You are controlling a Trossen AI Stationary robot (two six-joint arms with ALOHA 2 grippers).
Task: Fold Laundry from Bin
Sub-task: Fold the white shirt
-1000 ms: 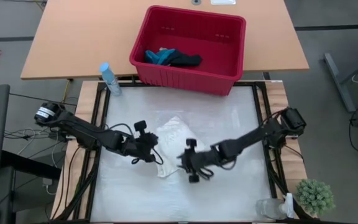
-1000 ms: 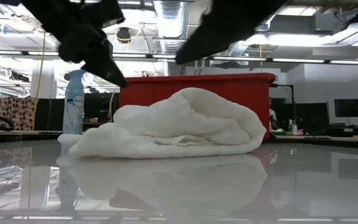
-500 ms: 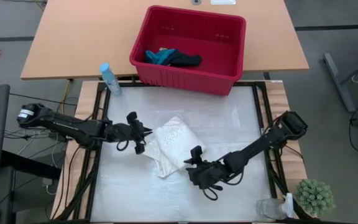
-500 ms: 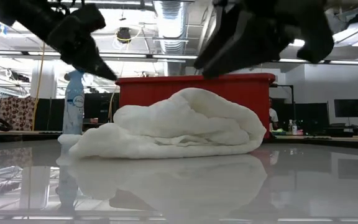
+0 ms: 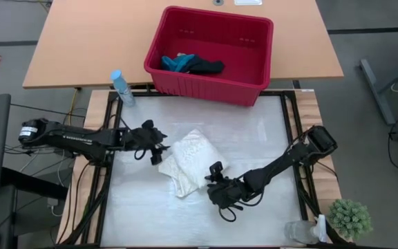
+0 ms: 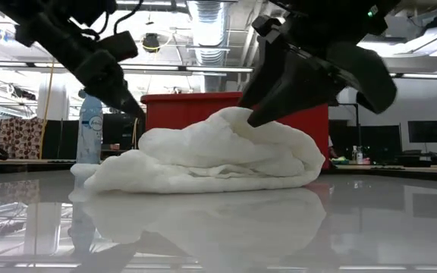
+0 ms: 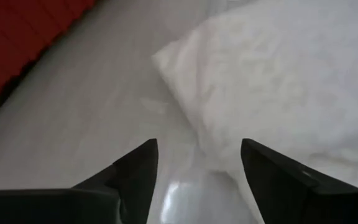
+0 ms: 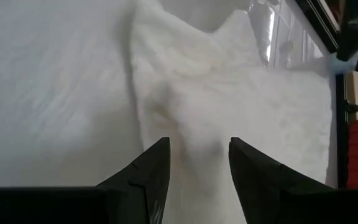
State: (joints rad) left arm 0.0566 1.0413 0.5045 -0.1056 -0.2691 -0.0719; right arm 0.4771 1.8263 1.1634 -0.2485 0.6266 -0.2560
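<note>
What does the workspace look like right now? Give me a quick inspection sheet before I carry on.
Surface: glossy white work mat, bare around the cloth.
Job's things: white cloth bunched mid-mat; red bin on the wooden table behind, holding a teal item and a dark item.
Clutter: spray bottle at the mat's far left corner; small plant and a clear container at the near right corner.
Grippers: left gripper open at the cloth's left edge; right gripper open at its near right edge; neither holds it.
Cables: loose wires left of the frame.
Surroundings: nothing seen of people.
</note>
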